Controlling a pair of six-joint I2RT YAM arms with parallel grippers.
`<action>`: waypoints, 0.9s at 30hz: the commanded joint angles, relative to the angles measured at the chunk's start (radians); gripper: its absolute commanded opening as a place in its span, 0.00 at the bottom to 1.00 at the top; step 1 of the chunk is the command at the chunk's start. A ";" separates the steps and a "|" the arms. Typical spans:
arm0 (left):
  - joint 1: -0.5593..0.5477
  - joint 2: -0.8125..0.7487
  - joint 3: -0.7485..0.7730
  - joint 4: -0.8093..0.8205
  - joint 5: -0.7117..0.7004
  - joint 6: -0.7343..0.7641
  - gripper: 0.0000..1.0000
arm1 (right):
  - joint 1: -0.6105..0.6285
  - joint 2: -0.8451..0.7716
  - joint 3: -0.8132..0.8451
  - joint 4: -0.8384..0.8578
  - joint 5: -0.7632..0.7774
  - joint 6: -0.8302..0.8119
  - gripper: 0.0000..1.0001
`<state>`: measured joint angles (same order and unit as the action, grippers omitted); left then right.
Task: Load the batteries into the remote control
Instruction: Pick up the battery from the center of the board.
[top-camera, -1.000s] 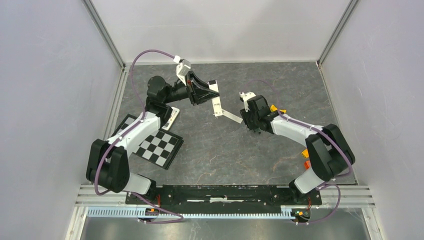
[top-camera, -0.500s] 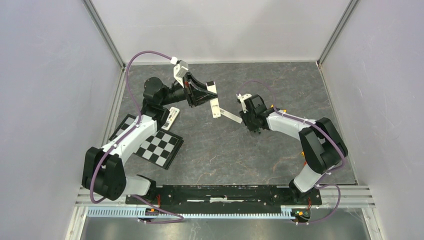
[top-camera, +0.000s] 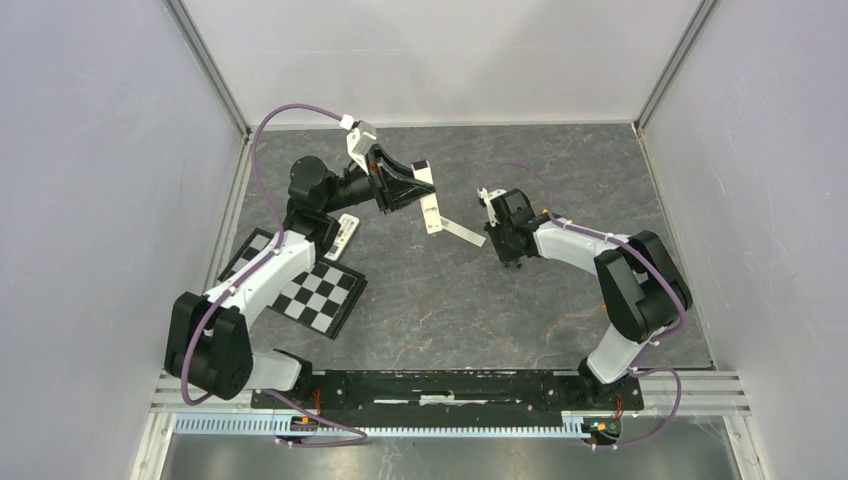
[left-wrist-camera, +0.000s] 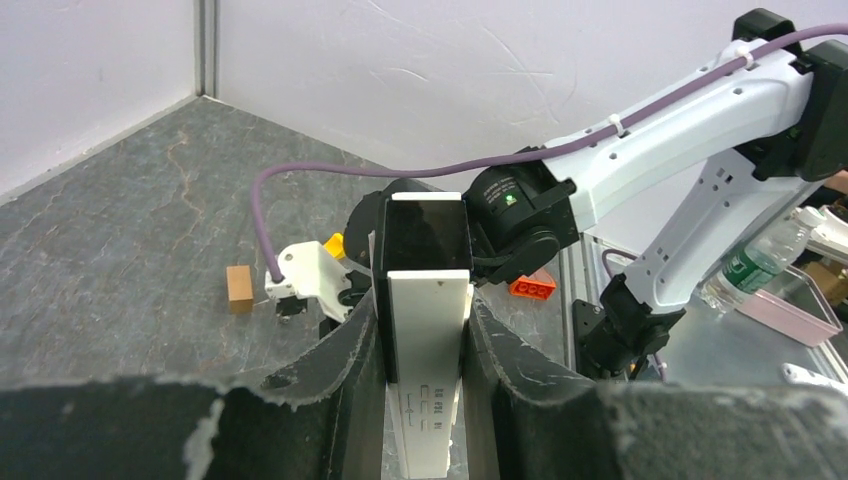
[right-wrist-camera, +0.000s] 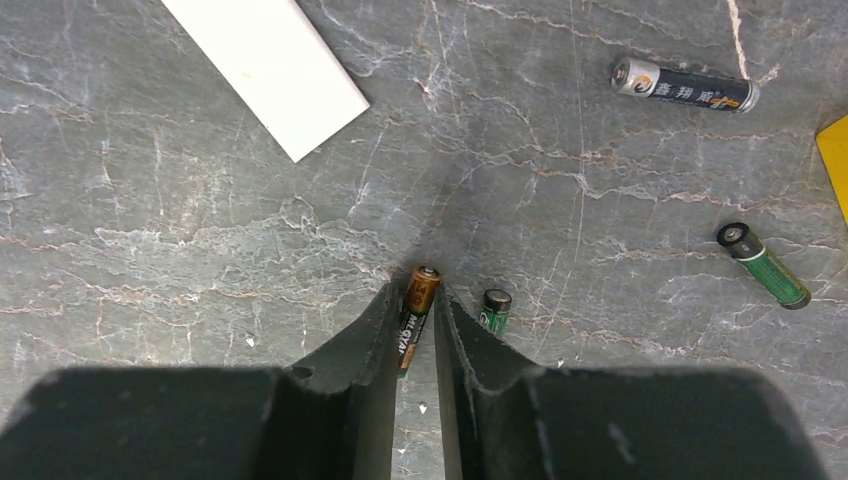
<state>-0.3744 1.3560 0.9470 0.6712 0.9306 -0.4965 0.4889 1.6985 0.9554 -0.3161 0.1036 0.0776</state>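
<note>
Right wrist view shows my right end effector (right-wrist-camera: 418, 292) closing on one brown-orange cylinder battery (right-wrist-camera: 417, 320), low at the grey stone-pattern bench (right-wrist-camera: 200, 250). Three more lie loose there: a green battery (right-wrist-camera: 494, 310) just beside my finger, a black battery (right-wrist-camera: 685, 85) and a second green battery (right-wrist-camera: 765, 265) further off. My left end effector (left-wrist-camera: 426, 370) is grasping the small white flat remote control (left-wrist-camera: 428, 320), apart from the batteries. Its dark recess (left-wrist-camera: 428, 235) looks empty to me, so I judge that no battery is loaded yet; all the loading is left.
</note>
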 joint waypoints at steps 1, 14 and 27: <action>0.004 -0.011 -0.014 0.037 -0.102 -0.023 0.19 | -0.006 0.016 0.008 0.004 0.018 0.020 0.21; 0.002 -0.021 -0.143 -0.011 -0.431 -0.198 0.18 | -0.006 -0.165 -0.116 0.191 -0.043 0.066 0.11; -0.001 0.084 -0.214 0.152 -0.454 -0.551 0.14 | 0.030 -0.503 -0.214 0.603 -0.350 0.281 0.10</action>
<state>-0.3744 1.4261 0.7395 0.6827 0.4904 -0.8974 0.4931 1.2591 0.7525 0.0757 -0.1295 0.2584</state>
